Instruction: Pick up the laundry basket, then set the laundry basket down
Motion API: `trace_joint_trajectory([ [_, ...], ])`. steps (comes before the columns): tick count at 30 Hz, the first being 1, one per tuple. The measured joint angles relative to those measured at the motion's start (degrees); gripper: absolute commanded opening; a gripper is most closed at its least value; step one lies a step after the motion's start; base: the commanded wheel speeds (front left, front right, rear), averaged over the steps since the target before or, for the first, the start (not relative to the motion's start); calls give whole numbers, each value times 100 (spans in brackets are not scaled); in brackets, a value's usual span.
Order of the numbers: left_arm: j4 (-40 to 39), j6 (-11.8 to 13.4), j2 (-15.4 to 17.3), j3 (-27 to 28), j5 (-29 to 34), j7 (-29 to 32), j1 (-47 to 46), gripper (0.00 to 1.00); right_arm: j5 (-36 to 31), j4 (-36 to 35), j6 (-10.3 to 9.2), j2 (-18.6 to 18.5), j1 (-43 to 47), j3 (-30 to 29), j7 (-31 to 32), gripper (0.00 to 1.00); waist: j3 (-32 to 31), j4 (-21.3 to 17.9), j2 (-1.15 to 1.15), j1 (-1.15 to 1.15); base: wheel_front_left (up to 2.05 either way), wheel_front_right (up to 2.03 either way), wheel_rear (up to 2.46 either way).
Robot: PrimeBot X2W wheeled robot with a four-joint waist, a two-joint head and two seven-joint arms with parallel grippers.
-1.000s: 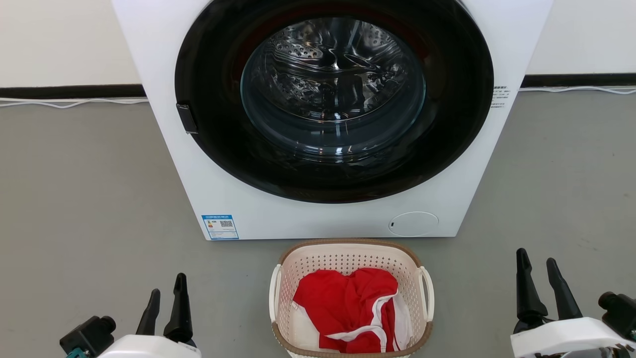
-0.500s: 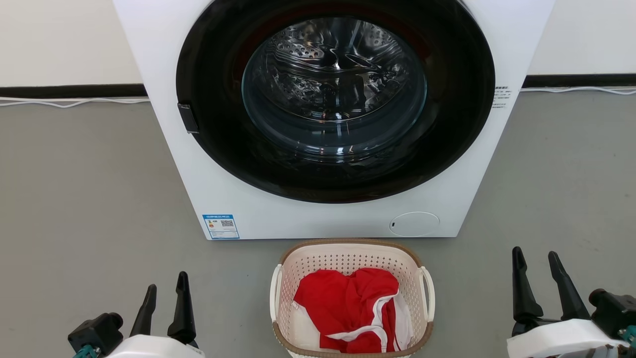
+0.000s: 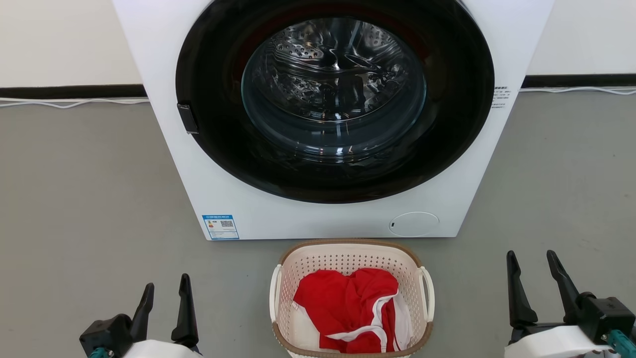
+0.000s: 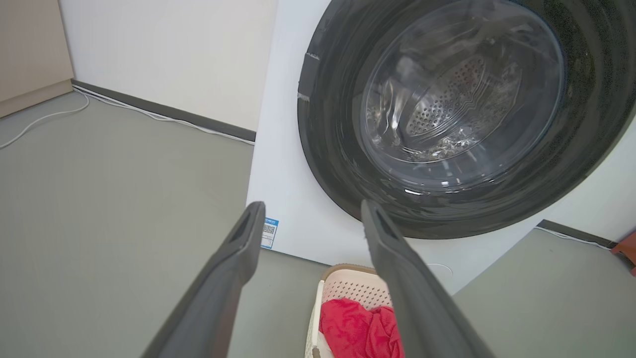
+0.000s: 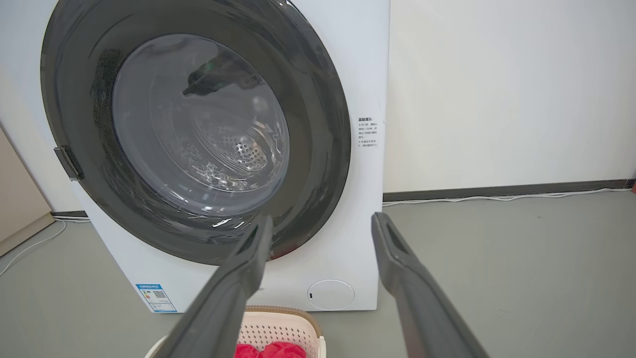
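Note:
The cream-white perforated laundry basket (image 3: 304, 271) with a brown rim and white loop handles stands on the grey floor just in front of the washer, holding a red and white garment (image 3: 348, 306). My left gripper (image 3: 167, 287) is open over the floor to the basket's left, well apart from it. To the basket's right my right gripper (image 3: 530, 260) is open too, holding nothing. The basket (image 4: 348, 288) lies low between and beyond the fingers in the left wrist view. Its far rim (image 5: 283, 325) peeks in at the bottom of the right wrist view.
A white front-loading washer (image 3: 248, 214) with a large dark round door (image 3: 462, 124) stands right behind the basket. White cables (image 3: 74, 103) run along the wall's dark baseboard. Grey floor (image 3: 89, 199) spreads on both sides of the washer.
Both wrists have rotated a little. The right gripper's tips shifted slightly left and the left gripper's hardly at all. The basket has not moved.

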Motion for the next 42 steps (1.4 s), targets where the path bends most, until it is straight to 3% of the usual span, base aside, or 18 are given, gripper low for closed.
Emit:
trace_joint_trajectory([
  [14,-31,24,10,-21,856,-231,2,100,-1009,-69,4,-3,26,-132,-249,100,10,-30,0,0,0,0,0],
  [28,-38,65,12,-55,875,-266,24,100,-1040,-81,5,-3,42,-163,-250,100,75,-42,0,0,0,0,0],
  [35,-16,65,14,-118,875,-265,-136,100,-1040,-89,5,-5,-182,-151,-250,100,486,-36,0,0,0,0,0],
  [42,264,65,11,-314,838,-266,-961,100,-1138,147,5,-18,-981,-136,-253,100,1206,-6,0,0,0,0,0],
])
